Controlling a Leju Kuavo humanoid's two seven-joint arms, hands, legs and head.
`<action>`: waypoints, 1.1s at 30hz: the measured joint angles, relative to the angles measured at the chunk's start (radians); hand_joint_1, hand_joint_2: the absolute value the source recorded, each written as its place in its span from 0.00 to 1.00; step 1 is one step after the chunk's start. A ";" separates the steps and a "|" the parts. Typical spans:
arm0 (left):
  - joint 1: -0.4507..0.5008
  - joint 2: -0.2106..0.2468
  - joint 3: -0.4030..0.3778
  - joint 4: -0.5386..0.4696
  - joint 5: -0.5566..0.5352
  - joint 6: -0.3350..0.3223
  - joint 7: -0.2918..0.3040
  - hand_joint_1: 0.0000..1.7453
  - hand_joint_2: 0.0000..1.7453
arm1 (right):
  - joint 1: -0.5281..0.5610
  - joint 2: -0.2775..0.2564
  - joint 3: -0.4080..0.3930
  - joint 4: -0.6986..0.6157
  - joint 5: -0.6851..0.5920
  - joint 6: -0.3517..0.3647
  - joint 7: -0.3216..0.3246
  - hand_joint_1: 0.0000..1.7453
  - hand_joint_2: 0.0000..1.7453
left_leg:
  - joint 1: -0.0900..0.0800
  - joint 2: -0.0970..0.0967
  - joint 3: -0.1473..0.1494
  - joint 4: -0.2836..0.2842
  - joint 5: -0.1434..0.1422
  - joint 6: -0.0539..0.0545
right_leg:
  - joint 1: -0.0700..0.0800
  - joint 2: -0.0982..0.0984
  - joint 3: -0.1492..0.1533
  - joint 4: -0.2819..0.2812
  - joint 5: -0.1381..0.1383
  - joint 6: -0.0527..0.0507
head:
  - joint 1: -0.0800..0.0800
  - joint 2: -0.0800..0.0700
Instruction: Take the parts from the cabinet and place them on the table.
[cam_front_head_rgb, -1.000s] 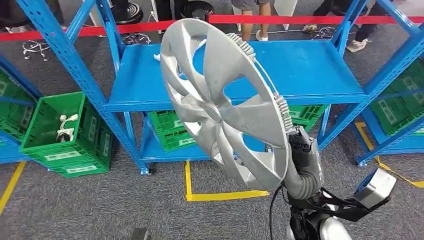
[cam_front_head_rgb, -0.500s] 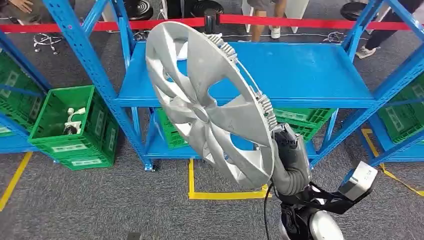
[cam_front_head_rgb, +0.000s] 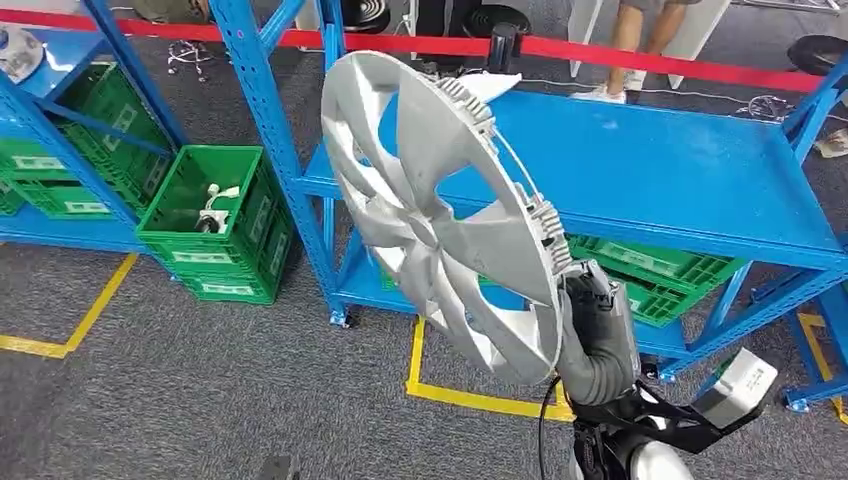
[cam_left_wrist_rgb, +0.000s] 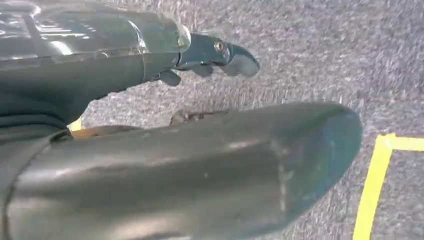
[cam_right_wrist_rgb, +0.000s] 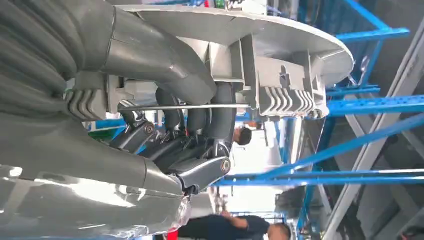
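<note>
A large silver hubcap (cam_front_head_rgb: 440, 220) stands tilted on edge in front of me, in front of the blue cabinet shelf (cam_front_head_rgb: 680, 170). My right hand (cam_front_head_rgb: 592, 320) grips it at its lower rim. From the right wrist, the dark fingers (cam_right_wrist_rgb: 200, 125) curl around the wire ring and clips on the back of the hubcap (cam_right_wrist_rgb: 240, 30). My left hand (cam_left_wrist_rgb: 100, 90) hangs over the grey carpet and holds nothing, with its fingers apart from the thumb.
A green crate (cam_front_head_rgb: 215, 230) with small white parts sits on the floor left of the shelf. More green crates (cam_front_head_rgb: 650, 270) lie under it. Yellow floor lines (cam_front_head_rgb: 415, 370) lie in front of the shelf; a red barrier tape (cam_front_head_rgb: 640, 60) and a person's legs (cam_front_head_rgb: 630, 30) lie beyond.
The whole picture has shifted: the camera has turned left, so shelf and crates sit further right. The hubcap stays in my right hand, held the same way.
</note>
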 joint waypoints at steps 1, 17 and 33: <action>0.000 0.000 0.000 0.000 0.000 0.000 0.000 0.00 0.00 | -0.001 0.000 0.000 0.000 0.003 -0.001 0.000 1.00 1.00 | 0.001 0.019 -0.004 0.010 -0.011 -0.002 | -0.008 -0.011 0.003 -0.014 0.010 -0.010 | -0.002 0.000; -0.006 0.002 0.000 0.000 0.010 0.007 -0.009 0.00 0.00 | -0.028 0.006 0.000 0.022 0.203 -0.098 0.083 1.00 1.00 | -0.005 0.113 0.021 0.004 -0.029 0.026 | 0.003 -0.079 -0.007 0.027 -0.034 0.029 | -0.045 0.000; -0.005 0.010 -0.008 0.001 -0.001 0.001 -0.007 0.00 0.00 | 0.006 0.022 -0.001 0.029 0.228 -0.111 0.065 1.00 1.00 | -0.009 0.083 -0.025 0.058 -0.064 -0.006 | -0.001 -0.019 -0.003 -0.024 0.020 -0.023 | -0.010 0.000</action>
